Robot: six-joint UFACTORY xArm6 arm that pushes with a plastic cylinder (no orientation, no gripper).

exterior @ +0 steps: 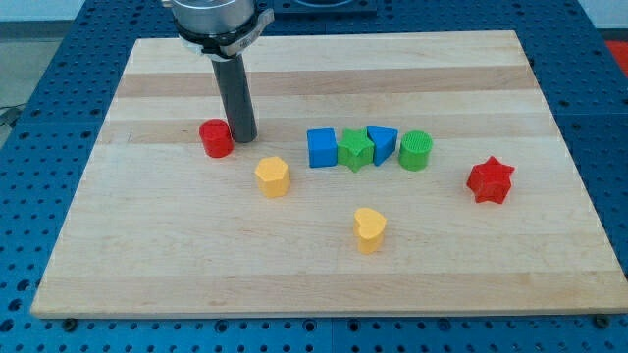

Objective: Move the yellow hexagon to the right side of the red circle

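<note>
The yellow hexagon [273, 176] lies on the wooden board [324, 255], below and to the right of the red circle [216, 138]. The red circle sits at the view's left of centre. My tip [242, 137] stands just to the right of the red circle, almost touching it, and above and to the left of the yellow hexagon, a short gap apart from it.
A row of blocks lies right of centre: blue cube [321, 148], green star [355, 150], blue triangle [382, 143], green cylinder [415, 150]. A red star [490, 179] is at the right. A yellow heart [369, 228] lies lower centre.
</note>
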